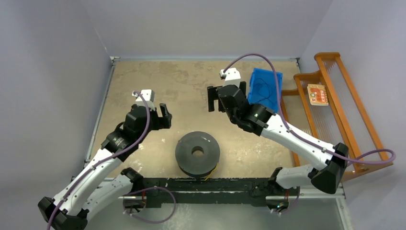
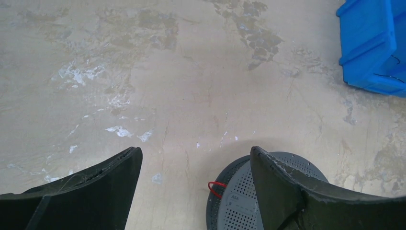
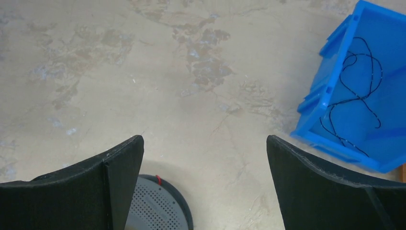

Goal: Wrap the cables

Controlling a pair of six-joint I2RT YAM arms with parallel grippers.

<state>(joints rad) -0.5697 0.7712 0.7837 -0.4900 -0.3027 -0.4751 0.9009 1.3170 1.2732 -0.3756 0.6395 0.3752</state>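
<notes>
Here, my left gripper (image 2: 196,152) and right gripper (image 3: 205,140) hang wide open, empty, over a stained beige tabletop (image 1: 191,81) between lilac walls (image 1: 206,28).

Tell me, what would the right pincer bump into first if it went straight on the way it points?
The right pincer would probably meet bare table: mostly tabletop shows between its open fingers. The spool and the bin sit off to the sides. Depth is hard to judge.
</notes>
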